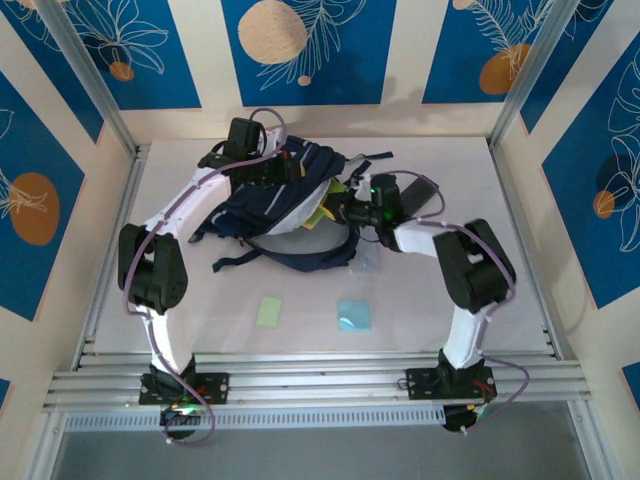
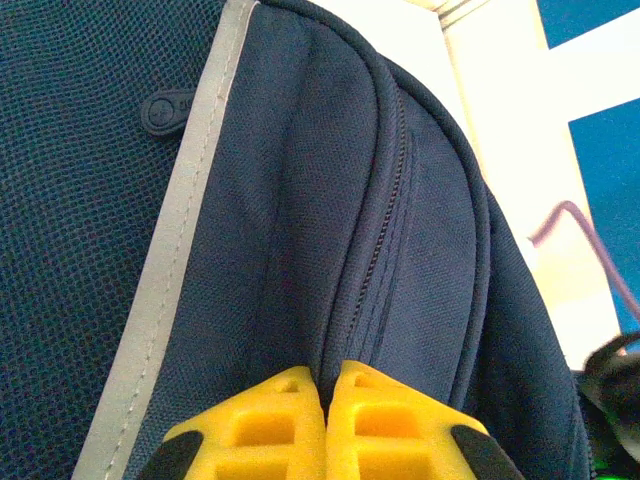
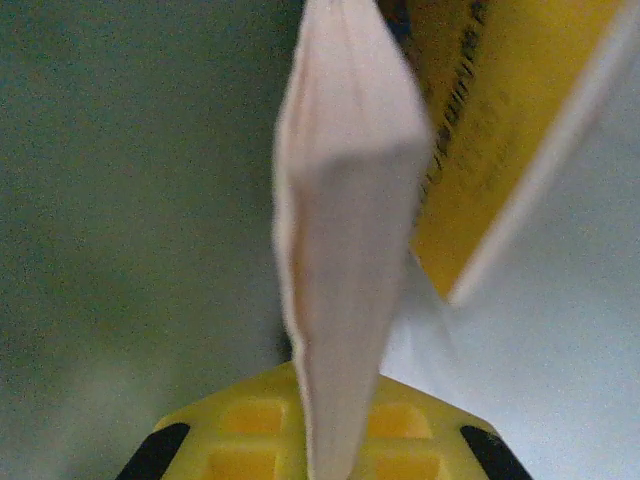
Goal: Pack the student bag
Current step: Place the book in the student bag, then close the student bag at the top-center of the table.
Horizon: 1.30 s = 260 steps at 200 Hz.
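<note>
Your student bag (image 1: 290,215) lies slumped on the white table (image 1: 480,300).

Your left gripper (image 1: 268,165) sits on the bag's far side, on top of the fabric. In the left wrist view its yellow fingers (image 2: 290,425) are drawn right together, and a ridge of the navy cloth beside the zip (image 2: 385,200) runs down into the narrow seam between them, so the left gripper (image 2: 325,378) is pinched on the bag (image 2: 90,220) itself. A light grey trim (image 2: 185,250) runs slantwise across the bag, to the left of that zip as the wrist camera sees it, and a small round dark badge (image 2: 165,110) sits on the mesh panel just beyond the trim.

Your right gripper (image 1: 346,212) is at the bag's right edge, by its mouth, where something yellow-green (image 1: 325,208) shows. In the right wrist view the right gripper (image 3: 335,385) is clamped narrow on a thin pale paper item (image 3: 345,250) seen edge-on and standing up out of the fingers; it is too blurred for you to name more closely. Just behind it is a yellow printed sheet (image 3: 480,130) with black lettering you cannot read.

On the table on the near side of the bag, well apart from it, lie a pale green square pad (image 1: 270,311) and a light blue square pad (image 1: 354,314), side by side and not touching.
</note>
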Tool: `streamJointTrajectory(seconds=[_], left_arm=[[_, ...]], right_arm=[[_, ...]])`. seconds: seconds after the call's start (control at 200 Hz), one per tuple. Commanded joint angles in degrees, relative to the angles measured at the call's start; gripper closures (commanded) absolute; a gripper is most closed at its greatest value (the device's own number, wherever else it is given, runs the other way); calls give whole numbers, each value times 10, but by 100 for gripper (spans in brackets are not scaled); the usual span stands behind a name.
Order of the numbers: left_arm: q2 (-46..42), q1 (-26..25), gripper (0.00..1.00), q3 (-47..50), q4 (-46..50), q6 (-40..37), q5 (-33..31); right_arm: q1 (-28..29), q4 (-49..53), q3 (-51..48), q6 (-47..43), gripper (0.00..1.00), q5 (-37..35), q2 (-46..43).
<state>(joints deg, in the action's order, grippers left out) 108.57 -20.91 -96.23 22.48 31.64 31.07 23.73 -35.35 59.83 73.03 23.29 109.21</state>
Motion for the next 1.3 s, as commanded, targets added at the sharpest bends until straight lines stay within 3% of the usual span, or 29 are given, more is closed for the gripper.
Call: streamJointTrajectory(seconds=[0.0, 0.115, 0.325, 0.49, 0.62, 0.785, 0.945, 1.075, 1.295], left_arm=[[-39, -4, 100, 17, -89, 33, 44], [-42, -4, 100, 36, -121, 53, 36], [-30, -4, 100, 60, -185, 91, 23], [-20, -4, 100, 74, -206, 99, -1], [-11, -7, 100, 88, -216, 103, -16], [4, -18, 100, 96, -216, 107, -29], [7, -26, 56, 103, -205, 109, -40], [-27, -17, 47, 154, -215, 113, -59], [-128, 34, 41, 324, -254, 134, -111]], right_arm=[[22, -62, 77, 30, 100, 13, 68], [32, -55, 136, 56, 100, 9, 139], [19, 11, 126, 43, 69, 13, 140], [-16, 97, 26, -24, 47, 22, 34], [-40, 245, -43, -115, 36, 0, -79], [-61, 413, -89, -211, 30, -48, -202], [-52, 528, -82, -286, 20, -121, -281], [-15, 580, -51, -321, 11, -173, -303], [46, 589, -18, -311, 10, -201, -274]])
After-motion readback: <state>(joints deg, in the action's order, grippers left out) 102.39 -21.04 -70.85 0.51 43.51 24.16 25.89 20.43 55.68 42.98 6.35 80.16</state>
